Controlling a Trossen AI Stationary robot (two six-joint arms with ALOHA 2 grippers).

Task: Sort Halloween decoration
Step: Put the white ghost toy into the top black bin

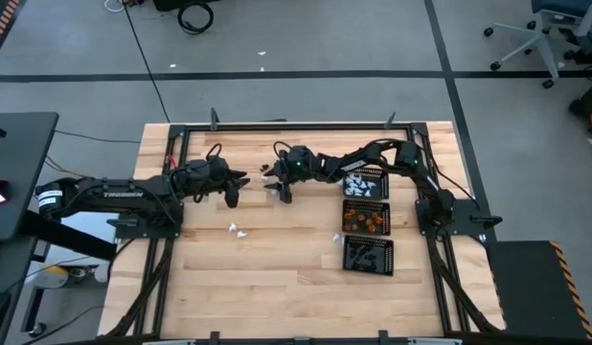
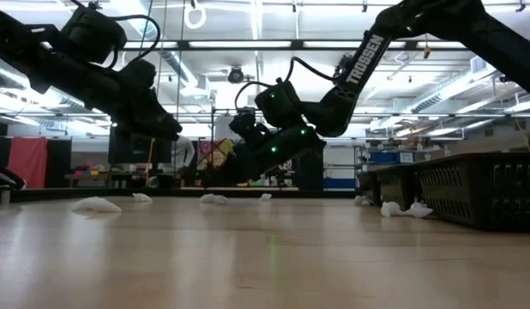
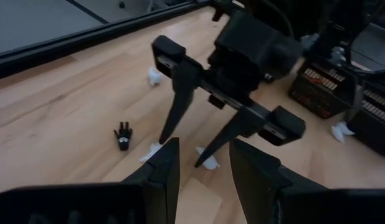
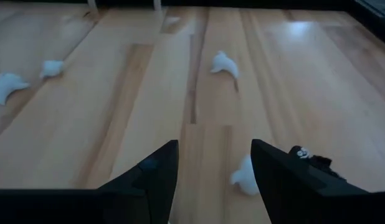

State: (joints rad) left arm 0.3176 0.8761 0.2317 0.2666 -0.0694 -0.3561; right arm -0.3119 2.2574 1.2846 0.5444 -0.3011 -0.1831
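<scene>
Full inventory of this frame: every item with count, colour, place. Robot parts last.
Mesh trays: three, black, in a column on the table's right side. The far one holds white pieces, the middle one orange, the near one dark.
White trinkets: several loose on the wood: near the table's middle, by the trays, and under the right gripper; exact count unclear.
Black trinket: one, a small hand-like shape with white marks, on the wood by the right gripper.
Table: one, light wood, black frame.
Left gripper: dark, left of centre above the table, fingers parted, empty.
Right gripper: dark, centre, open over a white trinket, empty.
</scene>
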